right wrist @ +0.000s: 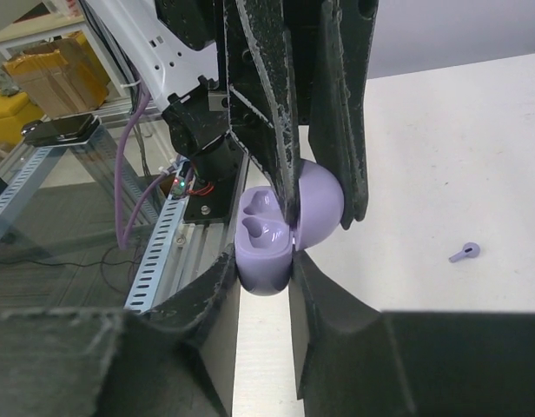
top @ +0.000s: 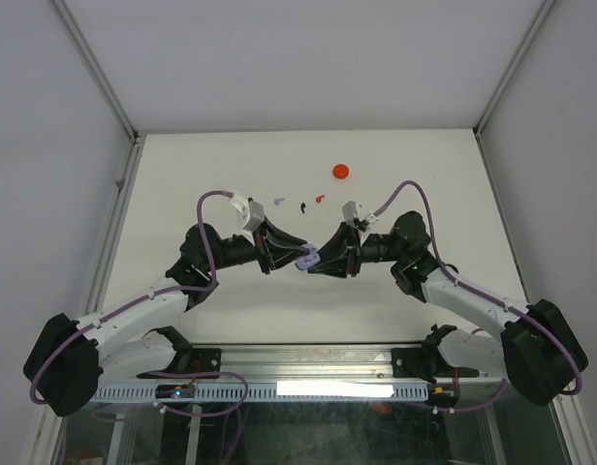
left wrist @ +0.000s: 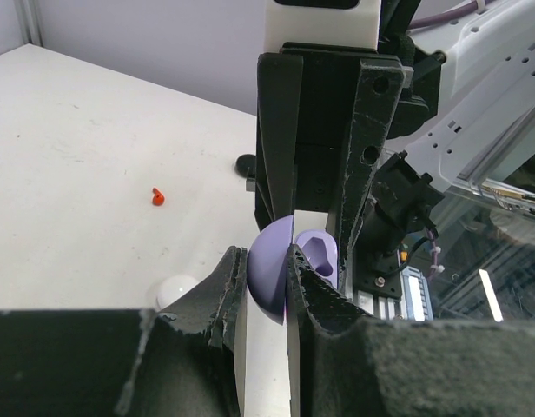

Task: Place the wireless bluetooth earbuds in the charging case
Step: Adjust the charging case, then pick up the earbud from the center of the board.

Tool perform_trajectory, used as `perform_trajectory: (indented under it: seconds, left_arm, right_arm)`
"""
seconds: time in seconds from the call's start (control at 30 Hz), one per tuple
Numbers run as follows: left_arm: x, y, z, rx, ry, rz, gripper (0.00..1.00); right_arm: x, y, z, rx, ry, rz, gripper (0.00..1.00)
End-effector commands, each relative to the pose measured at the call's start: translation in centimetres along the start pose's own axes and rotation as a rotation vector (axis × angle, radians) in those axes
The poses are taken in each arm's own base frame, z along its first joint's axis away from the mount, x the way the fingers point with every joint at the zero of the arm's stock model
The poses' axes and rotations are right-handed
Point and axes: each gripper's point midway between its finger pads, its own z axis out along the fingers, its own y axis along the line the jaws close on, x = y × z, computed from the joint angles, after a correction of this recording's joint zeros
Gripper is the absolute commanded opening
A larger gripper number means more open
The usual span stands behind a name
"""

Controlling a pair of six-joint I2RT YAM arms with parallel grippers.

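Observation:
A lilac charging case [top: 307, 259] is held open above the table between both grippers. My left gripper [left wrist: 267, 257] is shut on its domed lid [left wrist: 269, 276]. My right gripper [right wrist: 263, 261] is shut on its base [right wrist: 266, 252], whose two bud pockets show empty. In the top view the left gripper [top: 293, 254] and right gripper [top: 324, 260] meet tip to tip. A lilac earbud [top: 280, 201], a black earbud [top: 303, 206] and a red earbud [top: 321, 198] lie on the table beyond them. The lilac earbud also shows in the right wrist view [right wrist: 465, 253], and the red earbud in the left wrist view [left wrist: 157, 197].
A red round case [top: 341, 171] lies further back on the white table [top: 424, 165]. A white rounded thing [left wrist: 176, 289] sits partly hidden beside my left fingers. The metal rail [top: 308, 360] and arm bases run along the near edge.

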Motion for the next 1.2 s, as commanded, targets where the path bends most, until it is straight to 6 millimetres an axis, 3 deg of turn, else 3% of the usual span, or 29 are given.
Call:
perform_trajectory:
  seconds: [0.0,0.13,0.23,0.33,0.57,0.73,0.87,1.17]
  left_arm:
    - [-2.2,-0.4,0.2,-0.004,-0.052,0.080,0.00]
    - [-2.0,-0.2,-0.1,-0.027,-0.026,0.077,0.12]
    - [-2.3,0.1,-0.5,-0.063,-0.014,0.078,0.33]
    - [-2.6,0.6,-1.0,-0.121,-0.007,0.068,0.46]
    - [-3.0,3.9,-3.2,-0.401,0.022,-0.024,0.72]
    - [-2.1,7.7,-6.2,-0.721,0.045,-0.161,0.77]
    - [-0.8,9.6,-7.7,-0.870,0.093,-0.196,0.85]
    - [3.8,14.0,-9.2,-1.123,0.253,-0.314,0.86]
  right_arm:
    - [-1.1,-0.1,0.1,0.011,-0.033,-0.082,0.22]
    - [-1.4,-1.0,-0.1,0.072,-0.059,-0.132,0.17]
    - [-1.3,-1.1,-0.1,0.062,-0.047,-0.187,0.12]
    - [-1.1,-1.4,-0.1,0.066,-0.035,-0.224,0.11]
    - [0.3,-2.6,-1.0,0.154,-0.061,-0.324,0.12]
    - [0.8,-3.7,-1.6,0.233,-0.060,-0.336,0.13]
    - [1.0,-4.0,-2.4,0.293,-0.085,-0.355,0.14]
    - [0.9,-4.5,-4.0,0.404,-0.129,-0.412,0.14]
